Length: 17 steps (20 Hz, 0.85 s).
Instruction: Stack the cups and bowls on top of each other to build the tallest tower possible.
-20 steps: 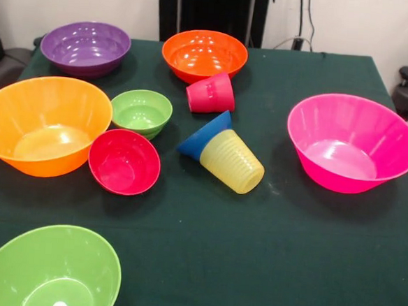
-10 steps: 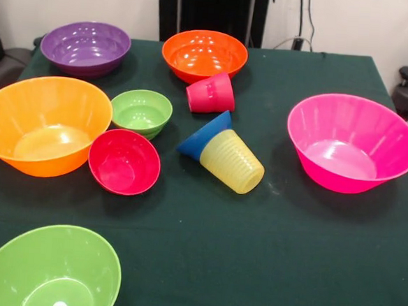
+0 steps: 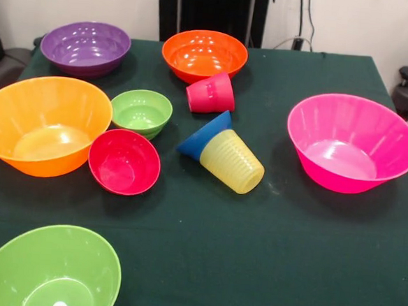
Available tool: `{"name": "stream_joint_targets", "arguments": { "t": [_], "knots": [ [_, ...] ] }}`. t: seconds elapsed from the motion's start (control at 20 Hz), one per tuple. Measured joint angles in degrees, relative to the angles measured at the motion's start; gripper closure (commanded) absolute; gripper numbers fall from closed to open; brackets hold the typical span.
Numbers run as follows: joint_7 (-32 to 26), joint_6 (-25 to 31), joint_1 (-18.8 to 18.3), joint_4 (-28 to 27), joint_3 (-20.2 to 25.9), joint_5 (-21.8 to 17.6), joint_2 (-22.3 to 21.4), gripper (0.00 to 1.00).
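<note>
No gripper shows in the front view. The yellow cup [image 3: 233,160] lies on its side mid-table, its mouth toward the small blue bowl [image 3: 204,136], which is tipped on its edge against it. The red cup [image 3: 211,94] lies on its side just behind them, in front of the medium orange bowl [image 3: 204,55]. The small red bowl [image 3: 124,161] is tilted, leaning by the large orange-yellow bowl [image 3: 43,123]. The small green bowl [image 3: 142,112] stands upright beside them. No tower stands.
The medium purple bowl [image 3: 86,47] is at the far left corner. The large pink bowl [image 3: 352,142] is at the right. A medium green bowl [image 3: 49,271] sits at the near left corner. The green tablecloth [image 3: 267,255] covers the table; the robot's pedestal [image 3: 212,10] is behind it.
</note>
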Motion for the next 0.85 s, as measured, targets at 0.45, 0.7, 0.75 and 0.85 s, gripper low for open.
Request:
{"name": "stream_joint_targets", "arguments": {
  "t": [0.45,0.7,0.75,0.85],
  "knots": [
    [0.0,0.44,1.13,2.13,-0.03,-0.59,-2.05,0.0],
    [0.0,0.44,1.14,3.6,-0.12,-1.36,-3.04,0.0],
    [0.0,0.44,1.14,3.74,-0.12,-1.6,-3.19,0.0],
    [0.0,0.44,1.13,3.92,-0.13,-2.06,-3.46,0.0]
  ]
}}
